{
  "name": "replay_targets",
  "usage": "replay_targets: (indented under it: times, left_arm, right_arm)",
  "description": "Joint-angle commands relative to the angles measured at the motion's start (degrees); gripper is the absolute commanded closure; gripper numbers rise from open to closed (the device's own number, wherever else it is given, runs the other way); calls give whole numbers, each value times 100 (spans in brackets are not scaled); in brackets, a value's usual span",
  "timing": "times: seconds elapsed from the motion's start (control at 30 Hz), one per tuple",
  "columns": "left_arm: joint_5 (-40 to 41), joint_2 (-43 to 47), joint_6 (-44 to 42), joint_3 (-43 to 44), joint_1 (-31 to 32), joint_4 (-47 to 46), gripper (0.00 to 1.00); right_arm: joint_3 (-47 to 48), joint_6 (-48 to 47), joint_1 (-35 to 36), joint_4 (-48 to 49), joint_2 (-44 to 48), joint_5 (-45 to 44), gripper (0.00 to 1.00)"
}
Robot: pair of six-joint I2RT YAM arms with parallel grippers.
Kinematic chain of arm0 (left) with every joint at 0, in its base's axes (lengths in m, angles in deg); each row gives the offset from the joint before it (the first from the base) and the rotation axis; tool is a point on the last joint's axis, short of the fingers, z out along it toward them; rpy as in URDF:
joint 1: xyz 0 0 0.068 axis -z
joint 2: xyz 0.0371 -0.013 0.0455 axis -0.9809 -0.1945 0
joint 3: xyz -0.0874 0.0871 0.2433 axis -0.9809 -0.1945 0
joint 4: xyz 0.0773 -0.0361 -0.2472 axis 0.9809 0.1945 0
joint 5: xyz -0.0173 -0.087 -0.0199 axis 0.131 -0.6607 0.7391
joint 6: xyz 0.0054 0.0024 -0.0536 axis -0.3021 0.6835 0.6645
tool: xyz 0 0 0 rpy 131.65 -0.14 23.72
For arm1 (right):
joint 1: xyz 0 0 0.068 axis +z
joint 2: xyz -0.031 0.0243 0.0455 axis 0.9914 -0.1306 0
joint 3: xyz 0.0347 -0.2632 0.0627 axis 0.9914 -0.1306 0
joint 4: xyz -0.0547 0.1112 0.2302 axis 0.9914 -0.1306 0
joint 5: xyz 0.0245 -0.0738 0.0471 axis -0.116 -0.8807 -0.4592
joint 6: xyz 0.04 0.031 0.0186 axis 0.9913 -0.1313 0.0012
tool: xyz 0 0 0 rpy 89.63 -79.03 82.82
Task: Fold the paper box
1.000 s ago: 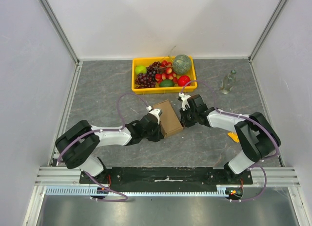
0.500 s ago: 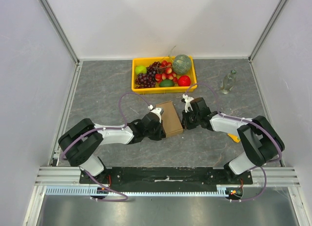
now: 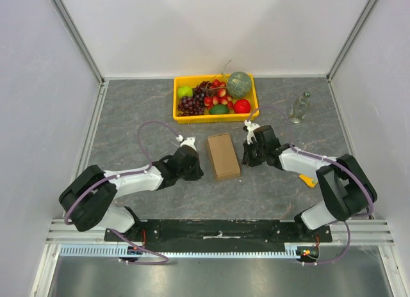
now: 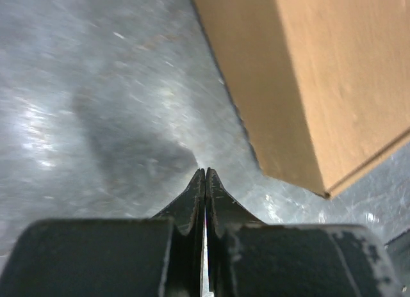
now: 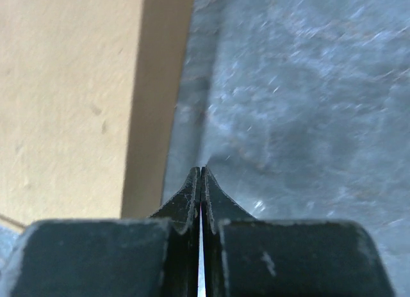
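The left pincer [image 4: 205, 173] and right pincer [image 5: 200, 169] are both closed.

Brown paper box [image 3: 223, 156], folded shut, flat on the grey table [image 3: 128, 124].

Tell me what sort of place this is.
Probably a robot test cell in a lab: white panel walls on aluminium framing enclose a grey table, with left arm and right arm bolted at its near edge, and the yellow crate of fruit and paper box look like staged props.

A robotics lab cell: white panel walls [image 3: 211, 28], aluminium frame rails [image 3: 64, 232], a grey stone-look tabletop [image 3: 134, 111].
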Motion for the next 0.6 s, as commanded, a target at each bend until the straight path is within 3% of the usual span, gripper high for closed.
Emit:
replay_targets:
  times: [0.0,0.23,0.57]
  left_arm:
    - [252,259,34,-23,-485,106,98]
    - [-310,-461,-274,434,-644,-482,98]
    - [-1004,-1226,-63,566,-626,-1326,98]
  right_arm:
    - [600,-409,-228,-60,-456,-112,100]
    - [1076,-340,-281,1,-1107,450,100]
    - [927,20,-246,299,-1265,1101,100]
